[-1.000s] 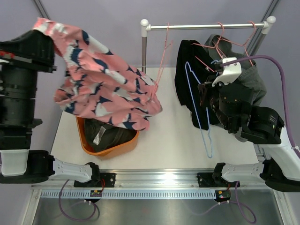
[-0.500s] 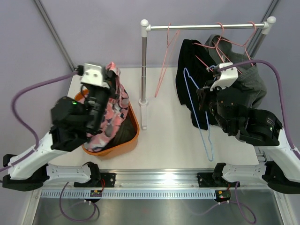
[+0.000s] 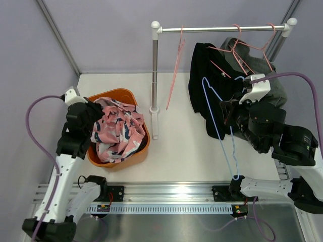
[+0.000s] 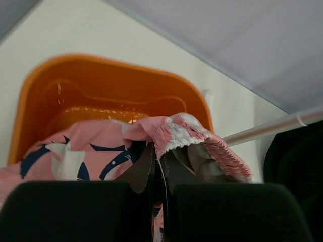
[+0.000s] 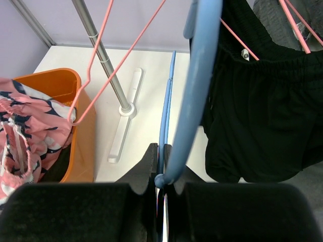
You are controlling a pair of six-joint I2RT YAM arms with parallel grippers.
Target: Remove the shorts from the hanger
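So, our left hand (image 4: 160,169) pinches pink shorts (image 3: 118,132) in the basket (image 3: 113,94); our right hand (image 5: 160,166) clamps a blue hanger (image 5: 200,65). Beyond the basket, black shorts (image 3: 207,91) and grey shorts (image 3: 275,88) hang waiting.

Top view looks down, wrist views close-up, both showing orange basket (image 4: 101,85)

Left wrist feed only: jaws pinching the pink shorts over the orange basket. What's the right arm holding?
Observer: Right gripper is shut on an empty blue hanger, off the rail.
Operator: What's on the rail?
Observer: Black shorts and grey shorts, both hung; one pink hanger hangs bare.
Operator: Anything under the pink pair?
Observer: Dark cloth shows under the pink shorts in the basket.
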